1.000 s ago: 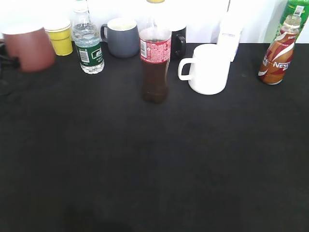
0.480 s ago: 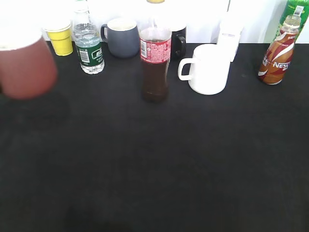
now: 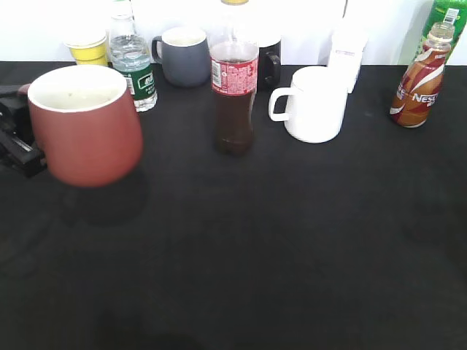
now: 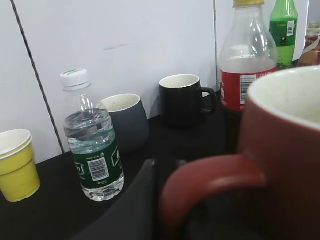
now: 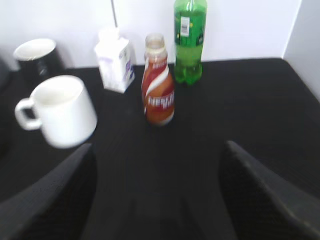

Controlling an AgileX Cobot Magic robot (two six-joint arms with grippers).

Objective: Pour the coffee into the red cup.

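Observation:
The red cup (image 3: 86, 127) hangs high above the black table at the left, upright, its white inside empty. My left gripper (image 3: 18, 142) is shut on its handle. In the left wrist view the cup (image 4: 287, 150) fills the right side and the gripper (image 4: 167, 200) clamps the handle. The coffee is a brown and white Nescafe bottle (image 3: 418, 79) standing at the far right; it also shows in the right wrist view (image 5: 159, 87). My right gripper (image 5: 157, 195) is open and empty above bare table, well short of the bottle.
A cola bottle (image 3: 233, 95) and a white mug (image 3: 314, 102) stand mid-table. Along the back are a yellow cup (image 3: 87, 47), a water bottle (image 3: 133, 69), a grey mug (image 3: 182, 55), a black mug (image 3: 270, 62), a white carton (image 3: 349, 51) and a green bottle (image 3: 446, 18).
My left gripper has carried the red cup from the far left edge to the right and toward the camera, so it looks larger and sits nearer the cola bottle.

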